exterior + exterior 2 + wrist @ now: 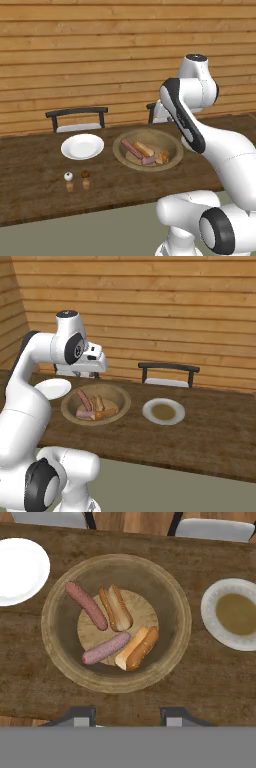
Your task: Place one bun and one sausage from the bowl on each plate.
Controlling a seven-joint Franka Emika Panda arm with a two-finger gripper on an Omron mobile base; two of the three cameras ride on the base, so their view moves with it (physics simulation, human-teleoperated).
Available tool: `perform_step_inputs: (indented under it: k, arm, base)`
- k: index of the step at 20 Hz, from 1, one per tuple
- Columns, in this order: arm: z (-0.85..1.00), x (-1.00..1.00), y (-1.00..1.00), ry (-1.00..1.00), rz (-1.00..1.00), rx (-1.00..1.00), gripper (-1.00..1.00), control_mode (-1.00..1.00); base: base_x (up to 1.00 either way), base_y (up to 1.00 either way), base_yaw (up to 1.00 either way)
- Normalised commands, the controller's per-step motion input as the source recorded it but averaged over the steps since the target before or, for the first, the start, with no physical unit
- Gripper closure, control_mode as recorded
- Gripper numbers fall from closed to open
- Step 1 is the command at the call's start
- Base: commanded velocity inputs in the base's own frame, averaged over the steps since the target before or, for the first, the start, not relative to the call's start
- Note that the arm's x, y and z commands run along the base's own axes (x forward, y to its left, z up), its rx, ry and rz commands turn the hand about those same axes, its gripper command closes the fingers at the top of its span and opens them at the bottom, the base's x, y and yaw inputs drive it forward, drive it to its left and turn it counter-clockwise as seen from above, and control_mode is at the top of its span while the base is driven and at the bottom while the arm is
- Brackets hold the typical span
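Fingers, slightly spread and empty, hover above the bowl holding two buns and two sausages.

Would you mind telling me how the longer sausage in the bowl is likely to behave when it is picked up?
The longer sausage is a smooth round cylinder, so it may roll or slip in a pinch. It lies with one end near the inner wall of the bowl, so a nudge would probably send it toward the bun beside it.

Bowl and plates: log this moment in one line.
bowl: two buns, two sausages inside | plates: one empty, one with brown soup or sauce | tool: above bowl, holding nothing
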Motion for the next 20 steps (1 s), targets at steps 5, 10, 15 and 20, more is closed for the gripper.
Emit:
perform_step_inputs:
  k: [5,10,15,20]
  arm:
    - [-0.21,0.00,0.07,-0.08,0.00,0.00,-1.00,-1.00]
    - [-0.62,-0.01,-0.06,-0.04,-0.16,0.00,-1.00,-1.00]
    - [-0.43,-0.12,-0.29,0.10,-0.30,0.00,-1.00,-1.00]
    - [-0.21,-0.10,-0.19,0.22,-0.18,0.05,-1.00,-1.00]
  base:
    - [0.00,0.00,0.00]
    - [0.00,0.00,0.00]
    - [0.00,0.00,0.00]
    - [0.00,0.00,0.00]
